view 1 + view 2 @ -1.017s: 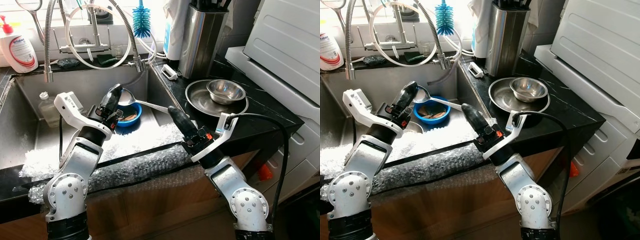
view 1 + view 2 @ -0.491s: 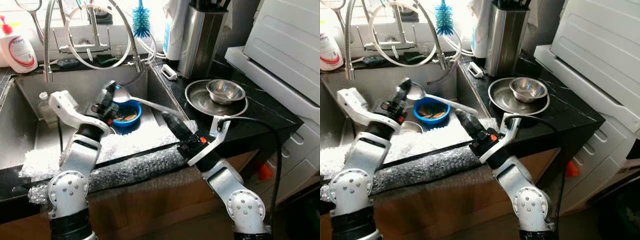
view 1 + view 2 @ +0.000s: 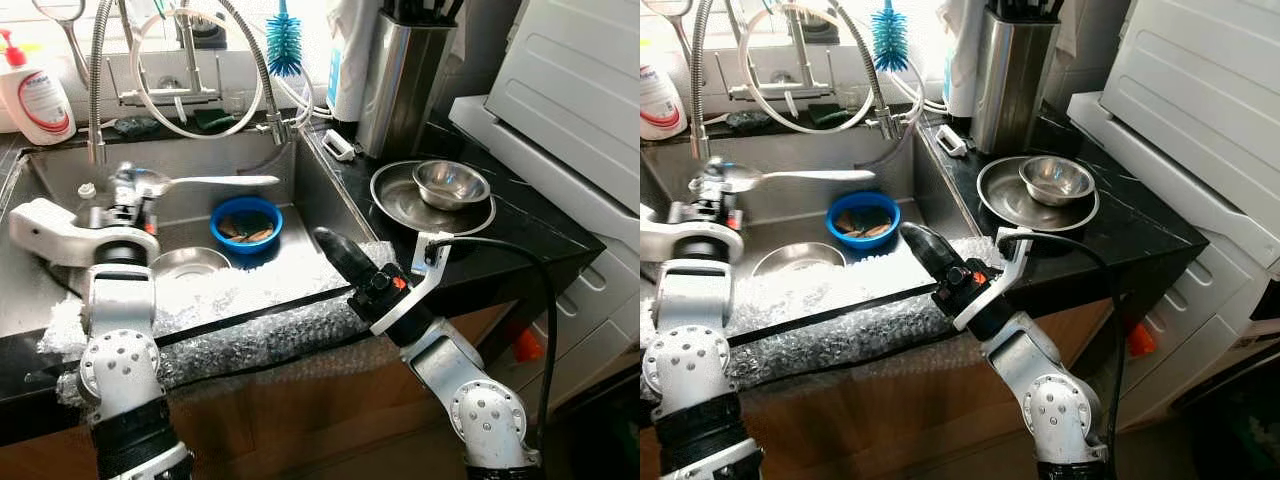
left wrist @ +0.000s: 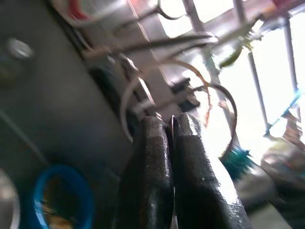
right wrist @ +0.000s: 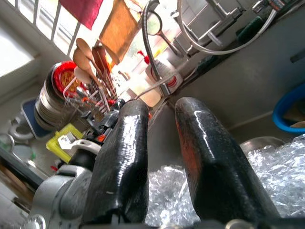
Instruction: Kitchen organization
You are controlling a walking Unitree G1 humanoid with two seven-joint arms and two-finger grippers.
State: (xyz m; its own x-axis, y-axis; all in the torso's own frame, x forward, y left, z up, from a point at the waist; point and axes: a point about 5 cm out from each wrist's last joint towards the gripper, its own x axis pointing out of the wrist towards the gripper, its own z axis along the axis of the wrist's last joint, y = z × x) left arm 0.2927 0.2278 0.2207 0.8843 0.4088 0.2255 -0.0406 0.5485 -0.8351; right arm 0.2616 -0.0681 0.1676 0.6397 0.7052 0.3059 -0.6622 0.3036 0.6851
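One ladle (image 3: 190, 181), upper left, is clenched in the left gripper (image 3: 122, 196) over the sink (image 3: 60, 170); the right gripper (image 3: 335, 248), centre frame, has its jaws parted.

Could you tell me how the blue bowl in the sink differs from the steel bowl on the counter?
The blue bowl is blue, while the steel bowl is bare shiny metal. The blue bowl holds brownish scraps; the steel bowl looks empty. The blue bowl sits down in the sink, whereas the steel bowl rests on a round metal plate on the black counter. Both are round, upright and small.
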